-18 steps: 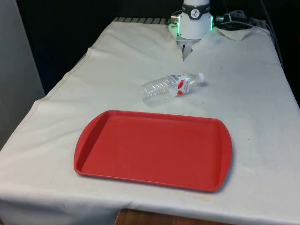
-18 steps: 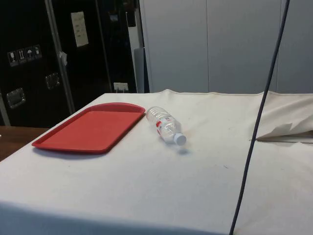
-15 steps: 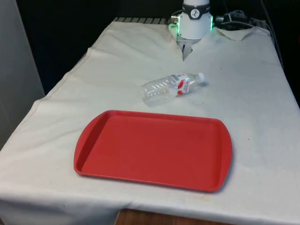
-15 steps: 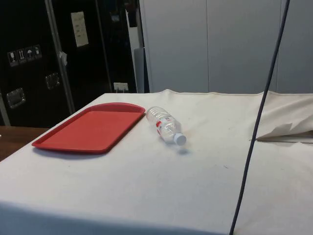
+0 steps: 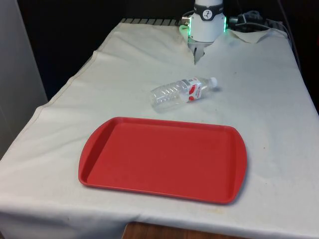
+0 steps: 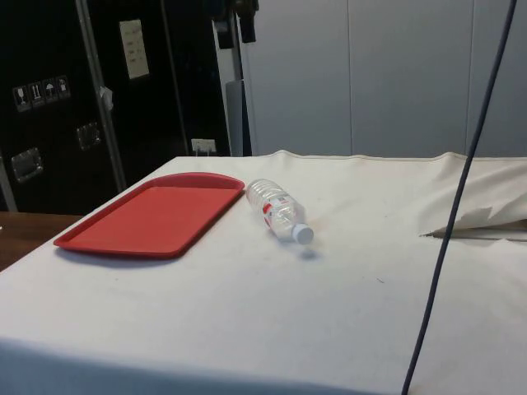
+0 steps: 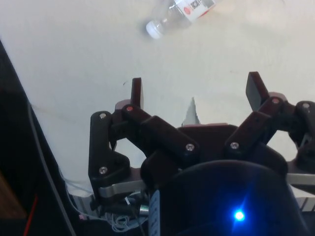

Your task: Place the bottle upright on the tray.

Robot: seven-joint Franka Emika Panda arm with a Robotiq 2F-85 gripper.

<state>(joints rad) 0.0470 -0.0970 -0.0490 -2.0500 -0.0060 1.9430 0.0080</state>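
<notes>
A clear plastic bottle (image 5: pixel 180 92) with a red and white label and a white cap lies on its side on the white cloth, its cap towards the robot. The side view has the bottle (image 6: pixel 278 211) just beyond one long side of the tray. The red tray (image 5: pixel 164 158) lies flat with nothing on it, nearer the table's front edge; its rim (image 6: pixel 156 216) is low. My gripper (image 5: pixel 197 59) hangs above the cloth behind the bottle's cap, apart from it. In the wrist view my gripper (image 7: pixel 195 89) stands open with nothing between its fingers, and the bottle (image 7: pixel 183 12) lies ahead of them.
A thin black cable (image 6: pixel 461 191) hangs slanting across the side view, close to that camera. The cloth (image 5: pixel 259 35) is rumpled near the robot's base on the front view's right. Bare cloth lies on both sides of the bottle.
In the side view the black cable has swung a little to the right. Bottle and tray lie where they did, and the gripper has moved a little to the right in the side view.
</notes>
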